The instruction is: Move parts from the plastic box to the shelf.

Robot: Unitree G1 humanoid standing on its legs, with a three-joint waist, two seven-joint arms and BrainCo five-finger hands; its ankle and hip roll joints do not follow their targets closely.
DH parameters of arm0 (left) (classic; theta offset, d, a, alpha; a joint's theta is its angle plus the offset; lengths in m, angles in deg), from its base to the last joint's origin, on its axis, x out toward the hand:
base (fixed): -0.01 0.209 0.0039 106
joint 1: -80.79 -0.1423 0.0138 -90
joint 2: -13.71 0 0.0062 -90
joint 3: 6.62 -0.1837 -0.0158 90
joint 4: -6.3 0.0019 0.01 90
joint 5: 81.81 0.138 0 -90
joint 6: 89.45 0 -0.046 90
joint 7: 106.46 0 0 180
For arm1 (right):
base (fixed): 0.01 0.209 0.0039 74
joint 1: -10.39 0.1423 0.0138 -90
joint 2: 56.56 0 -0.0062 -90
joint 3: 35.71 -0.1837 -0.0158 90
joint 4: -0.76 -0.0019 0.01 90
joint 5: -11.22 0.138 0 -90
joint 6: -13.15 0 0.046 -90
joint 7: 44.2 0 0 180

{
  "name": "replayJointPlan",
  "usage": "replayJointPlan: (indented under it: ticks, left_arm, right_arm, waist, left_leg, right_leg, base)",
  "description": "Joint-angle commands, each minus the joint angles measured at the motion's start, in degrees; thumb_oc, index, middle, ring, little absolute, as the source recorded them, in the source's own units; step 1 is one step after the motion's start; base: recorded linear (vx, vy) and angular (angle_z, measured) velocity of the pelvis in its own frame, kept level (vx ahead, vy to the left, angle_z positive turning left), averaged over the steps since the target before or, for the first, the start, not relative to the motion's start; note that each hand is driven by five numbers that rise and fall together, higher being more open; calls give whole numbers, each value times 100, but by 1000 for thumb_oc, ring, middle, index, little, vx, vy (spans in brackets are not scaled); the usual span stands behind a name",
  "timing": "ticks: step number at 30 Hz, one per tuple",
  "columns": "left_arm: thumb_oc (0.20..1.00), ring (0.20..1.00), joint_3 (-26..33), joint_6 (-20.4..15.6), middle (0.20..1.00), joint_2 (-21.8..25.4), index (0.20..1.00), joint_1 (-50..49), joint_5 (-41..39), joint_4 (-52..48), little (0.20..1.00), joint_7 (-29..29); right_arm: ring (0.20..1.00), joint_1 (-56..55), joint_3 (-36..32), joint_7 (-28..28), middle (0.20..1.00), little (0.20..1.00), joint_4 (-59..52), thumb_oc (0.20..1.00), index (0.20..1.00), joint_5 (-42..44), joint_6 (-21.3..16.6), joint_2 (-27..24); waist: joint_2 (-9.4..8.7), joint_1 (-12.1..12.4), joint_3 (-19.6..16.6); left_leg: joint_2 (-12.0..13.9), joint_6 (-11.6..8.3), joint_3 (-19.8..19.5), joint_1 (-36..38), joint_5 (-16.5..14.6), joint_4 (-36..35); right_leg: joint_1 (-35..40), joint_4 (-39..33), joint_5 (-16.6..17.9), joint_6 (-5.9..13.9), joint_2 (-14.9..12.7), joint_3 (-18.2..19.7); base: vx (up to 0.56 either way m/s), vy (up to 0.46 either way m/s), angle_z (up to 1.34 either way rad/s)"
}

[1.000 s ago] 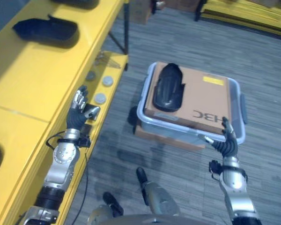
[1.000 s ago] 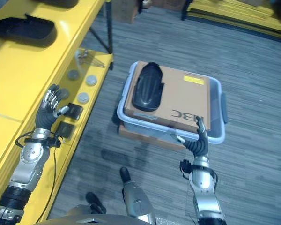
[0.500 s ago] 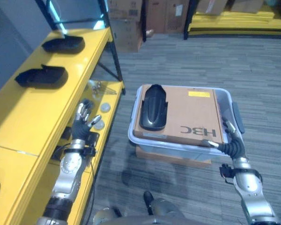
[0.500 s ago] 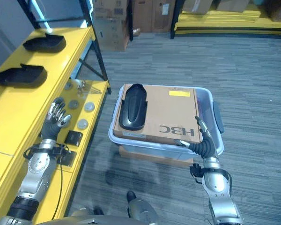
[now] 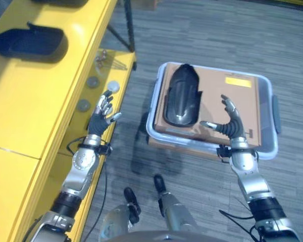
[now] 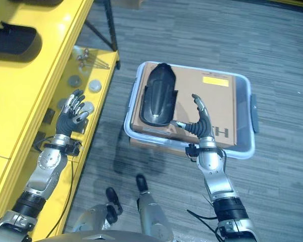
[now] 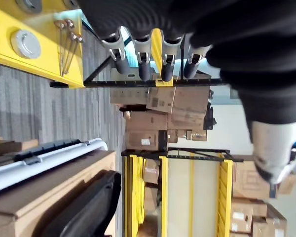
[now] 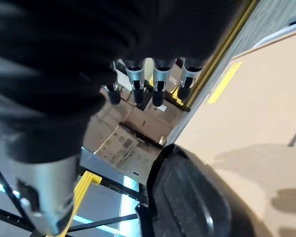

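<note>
Black part (image 5: 182, 96): lies on cardboard in box (image 5: 158, 132). Right hand (image 5: 231, 124) open at its 4 o'clock; left hand (image 5: 100, 118) open beside shelf (image 5: 30, 101).

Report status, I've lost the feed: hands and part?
Both hands open, empty: left hand by the shelf, right hand over the box. Black part lies on cardboard, ungrasped. Nothing in the way.
</note>
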Motion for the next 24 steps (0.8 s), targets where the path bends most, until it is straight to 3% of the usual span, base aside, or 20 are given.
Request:
replayJointPlan:
  ticks: [1, 10, 11, 13, 24]
  left_arm:
    - [1000, 1000, -294, -350, 1000, 165, 1000, 176, -141, -177, 1000, 4]
    - [1000, 1000, -967, -392, 1000, 124, 1000, 600, -308, -68, 1000, 51]
    - [1000, 1000, -1012, -396, 1000, 118, 1000, 634, -339, -52, 1000, 58]
    - [1000, 1000, -1094, -391, 1000, 149, 1000, 699, -385, -21, 1000, 64]
    - [1000, 1000, -1061, -394, 1000, 126, 1000, 836, -428, 153, 1000, -160]
  right_arm:
    - [1000, 280, -283, 511, 1000, 1000, 2, 1000, 1000, -123, -117, -234]
    - [1000, 1652, 240, 1220, 1000, 1000, 1088, 1000, 1000, -652, 203, -719]
    - [1000, 1815, 325, 1279, 1000, 1000, 1274, 1000, 1000, -660, 237, -761]
    - [1000, 2143, 499, 1403, 1000, 1000, 1679, 1000, 1000, -683, 314, -806]
    - [1000, 2648, 946, 1731, 1000, 1000, 3317, 1000, 1000, -886, 808, -323]
  waist:
    - [29, 134, -206]
    - [148, 374, -45]
    - [90, 362, 15]
    - [131, 392, 53]
    - [273, 428, 199]
  left_leg:
    - [594, -603, -25, 331, -1013, 648]
    - [662, -607, -376, -59, -994, 763]
    - [639, -613, -357, -155, -800, 771]
    - [610, -620, -414, -197, -755, 723]
    - [558, -622, -494, -259, -664, 662]
  right_leg:
    - [94, -95, -497, 1074, 74, 131]
    - [-129, -135, -390, 1074, 57, -125]
    - [-199, -152, -243, 1074, 24, -82]
    - [-224, -161, -233, 1074, 10, -117]
    - [-240, -99, -262, 1074, -9, -190]
  base:
    - [-5, -57, 9]
    - [-8, -46, 14]
    - [-88, -83, 12]
    - [-39, -30, 5]
    - [9, 23, 5]
